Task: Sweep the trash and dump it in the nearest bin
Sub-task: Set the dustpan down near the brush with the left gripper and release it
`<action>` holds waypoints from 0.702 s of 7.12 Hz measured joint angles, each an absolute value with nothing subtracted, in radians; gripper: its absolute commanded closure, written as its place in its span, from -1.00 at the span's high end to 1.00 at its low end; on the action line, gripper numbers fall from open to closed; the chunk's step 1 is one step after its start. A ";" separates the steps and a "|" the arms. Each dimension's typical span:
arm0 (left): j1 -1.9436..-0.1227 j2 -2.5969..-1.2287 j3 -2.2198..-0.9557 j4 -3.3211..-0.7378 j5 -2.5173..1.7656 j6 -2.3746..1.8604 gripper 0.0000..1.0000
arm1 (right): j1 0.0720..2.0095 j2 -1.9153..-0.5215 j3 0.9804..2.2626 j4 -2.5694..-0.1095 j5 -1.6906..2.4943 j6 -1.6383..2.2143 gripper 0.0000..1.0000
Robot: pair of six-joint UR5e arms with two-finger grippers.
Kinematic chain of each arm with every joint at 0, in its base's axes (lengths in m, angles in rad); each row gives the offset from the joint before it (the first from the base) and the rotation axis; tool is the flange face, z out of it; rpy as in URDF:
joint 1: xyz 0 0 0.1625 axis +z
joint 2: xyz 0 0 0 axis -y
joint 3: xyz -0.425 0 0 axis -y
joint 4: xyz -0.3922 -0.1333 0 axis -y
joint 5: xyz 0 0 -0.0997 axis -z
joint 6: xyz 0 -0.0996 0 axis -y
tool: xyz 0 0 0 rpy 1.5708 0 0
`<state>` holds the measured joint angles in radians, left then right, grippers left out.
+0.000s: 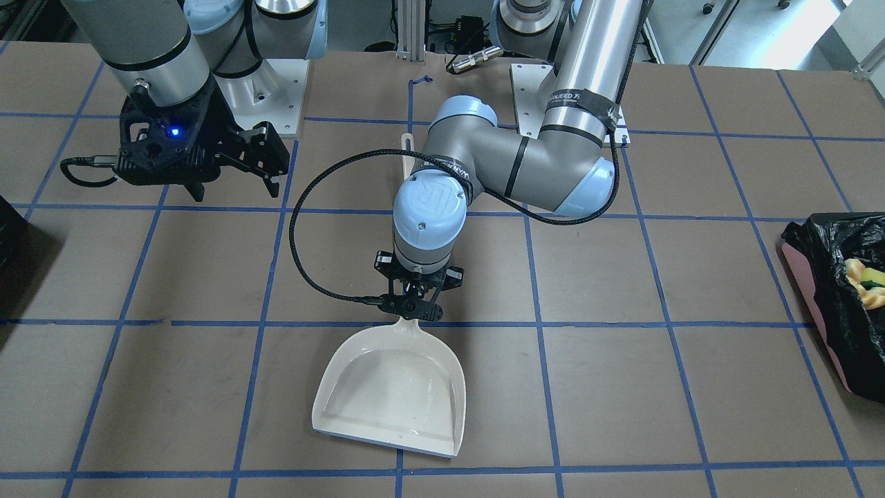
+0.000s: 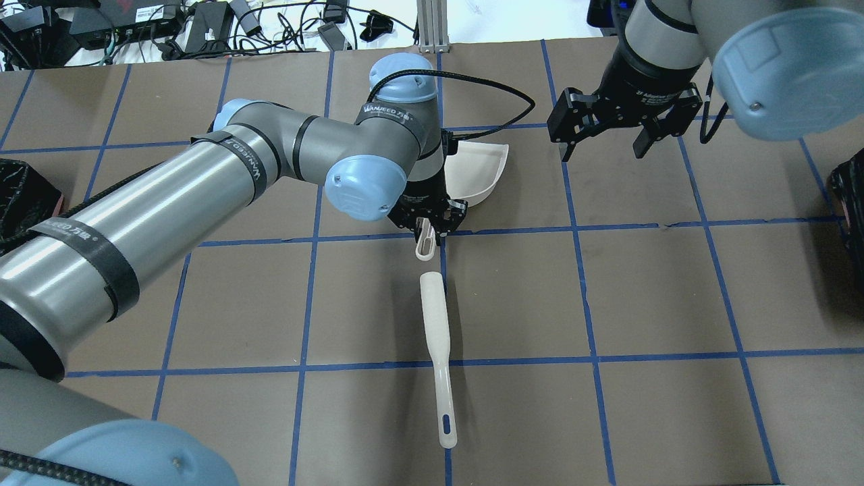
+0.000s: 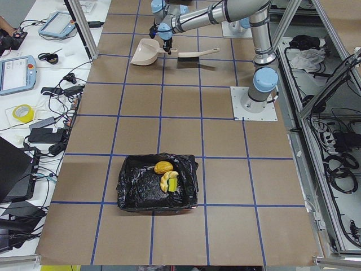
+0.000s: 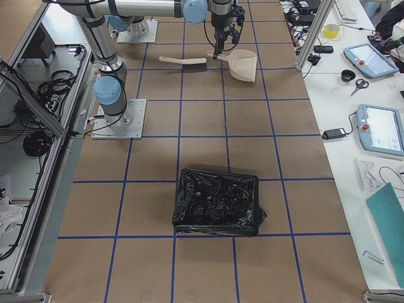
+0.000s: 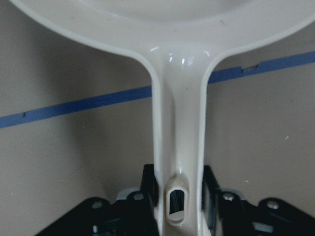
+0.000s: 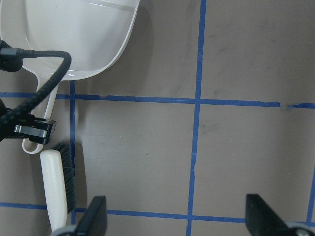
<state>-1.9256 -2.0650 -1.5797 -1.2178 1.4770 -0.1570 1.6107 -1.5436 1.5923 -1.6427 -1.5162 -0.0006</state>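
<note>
All three trash pieces lie inside the pink-sided bin (image 3: 127, 193) lined with black plastic: an orange lump (image 3: 163, 167), a pale crescent (image 3: 164, 182) and a green-and-yellow sponge wedge (image 3: 172, 185). The bin also shows at the right edge of the front view (image 1: 823, 325). My left gripper (image 1: 413, 306) is shut on the handle of a white dustpan (image 1: 390, 394), which is tilted with its handle end raised above the table; its fingers (image 5: 148, 189) flank the handle (image 5: 178, 147). My right gripper (image 2: 604, 143) hangs open and empty above the table, its fingers (image 6: 93, 216) wide apart.
A white brush (image 2: 437, 351) lies on the table just behind the dustpan handle, toward the robot. A second black bin (image 4: 218, 202) stands at the robot's right end of the table. Blue tape lines grid the brown tabletop.
</note>
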 measured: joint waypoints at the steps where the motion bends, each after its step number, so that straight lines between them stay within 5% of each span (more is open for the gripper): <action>1: -1.928 -2.070 -1.580 -1.206 1.476 -0.165 -1.00 | 1.611 -1.545 1.592 -1.643 -1.524 -0.001 1.00; 2: -1.930 -2.073 -1.580 -1.201 1.476 -0.170 -1.00 | 1.611 -1.545 1.592 -1.643 -1.528 -0.001 1.00; 3: -1.930 -2.076 -1.579 -1.199 1.475 -0.177 0.09 | 1.611 -1.546 1.592 -1.643 -1.529 -0.001 1.00; 4: -1.931 -2.076 -1.578 -1.200 1.474 -0.182 0.93 | 1.611 -1.548 1.592 -1.643 -1.529 -0.001 1.00; 5: -1.931 -2.075 -1.576 -1.202 1.471 -0.186 1.00 | 1.611 -1.549 1.592 -1.643 -1.529 -0.002 1.00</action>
